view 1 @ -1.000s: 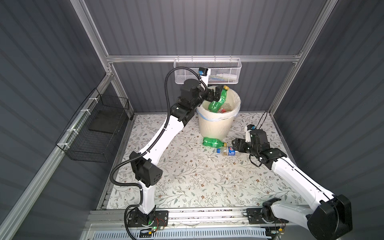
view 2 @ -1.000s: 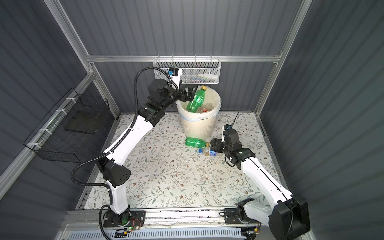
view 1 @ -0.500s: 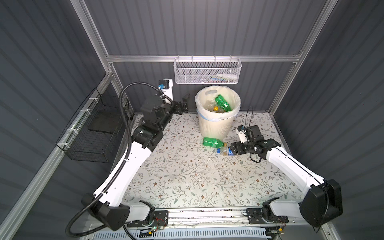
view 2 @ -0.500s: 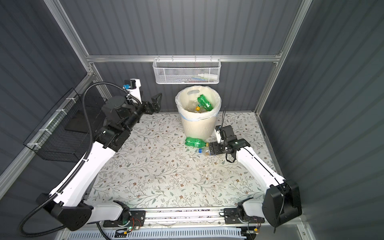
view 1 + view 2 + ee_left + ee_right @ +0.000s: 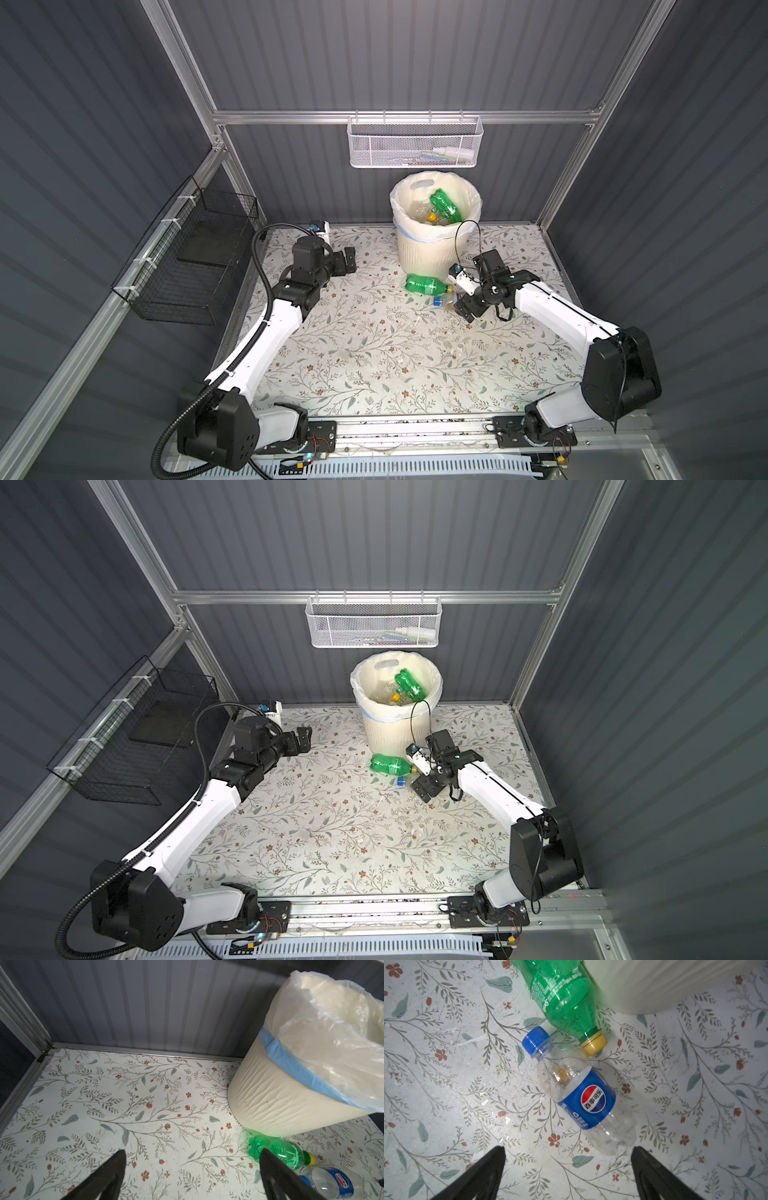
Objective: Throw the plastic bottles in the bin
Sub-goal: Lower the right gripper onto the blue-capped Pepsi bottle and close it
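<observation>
The cream ribbed bin [image 5: 424, 253] [image 5: 386, 733] stands at the back with a green bottle [image 5: 445, 204] and other bottles inside. On the floor in front lie another green bottle [image 5: 424, 284] [image 5: 564, 995] and a clear blue-labelled bottle [image 5: 446, 301] [image 5: 587, 1099], cap to cap. My right gripper [image 5: 463, 309] [image 5: 568, 1147] hovers open just in front of the clear bottle's base and holds nothing. My left gripper [image 5: 349, 259] [image 5: 192, 1150] is open and empty, low over the floor left of the bin [image 5: 280, 1101], pointing towards both floor bottles [image 5: 284, 1151].
A white mesh basket [image 5: 415, 143] hangs on the back wall above the bin. A black wire basket [image 5: 187, 266] hangs on the left wall. The floral floor mat [image 5: 374, 353] ends at the aluminium rail [image 5: 415, 424] in front.
The left arm dropped a green bottle into the bin, then drew back left and down to the floor. The right gripper opened wider and turned in front of the clear bottle.
</observation>
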Action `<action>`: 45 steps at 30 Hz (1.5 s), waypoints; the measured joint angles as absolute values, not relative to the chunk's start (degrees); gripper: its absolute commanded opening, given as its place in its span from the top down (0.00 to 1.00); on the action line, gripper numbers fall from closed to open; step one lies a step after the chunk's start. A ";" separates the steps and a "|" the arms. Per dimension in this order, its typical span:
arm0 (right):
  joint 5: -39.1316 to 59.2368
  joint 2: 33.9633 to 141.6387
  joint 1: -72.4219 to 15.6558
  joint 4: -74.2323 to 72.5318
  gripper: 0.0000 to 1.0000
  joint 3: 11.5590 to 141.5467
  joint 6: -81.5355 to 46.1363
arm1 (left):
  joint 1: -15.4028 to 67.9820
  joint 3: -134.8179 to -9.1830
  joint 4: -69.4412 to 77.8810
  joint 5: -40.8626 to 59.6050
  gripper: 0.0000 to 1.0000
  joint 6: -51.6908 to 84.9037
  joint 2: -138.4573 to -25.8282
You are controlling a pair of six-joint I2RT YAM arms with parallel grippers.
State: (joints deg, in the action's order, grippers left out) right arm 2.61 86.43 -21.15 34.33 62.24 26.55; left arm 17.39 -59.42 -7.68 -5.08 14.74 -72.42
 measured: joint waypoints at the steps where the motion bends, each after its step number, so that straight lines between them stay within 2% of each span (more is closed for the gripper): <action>1: 2.61 87.07 -21.15 34.24 0.03 62.76 27.88 | 17.30 -59.02 -7.73 -4.91 0.00 15.00 -72.18; 14: 4.14 95.24 -20.14 30.15 0.05 65.45 38.52 | 16.88 -58.39 -6.37 -3.49 0.00 16.80 -72.88; 33: 5.80 99.83 -19.16 25.32 0.11 62.61 40.93 | 16.78 -57.28 -5.91 -2.72 0.00 17.23 -73.67; 45: 4.54 99.81 -19.64 22.57 0.31 58.87 38.65 | 16.75 -56.49 -4.64 -2.24 0.00 17.69 -74.06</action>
State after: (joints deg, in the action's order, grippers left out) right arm 4.54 99.81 -19.64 22.57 58.87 38.65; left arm 16.75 -56.49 -4.64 -2.24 17.69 -74.06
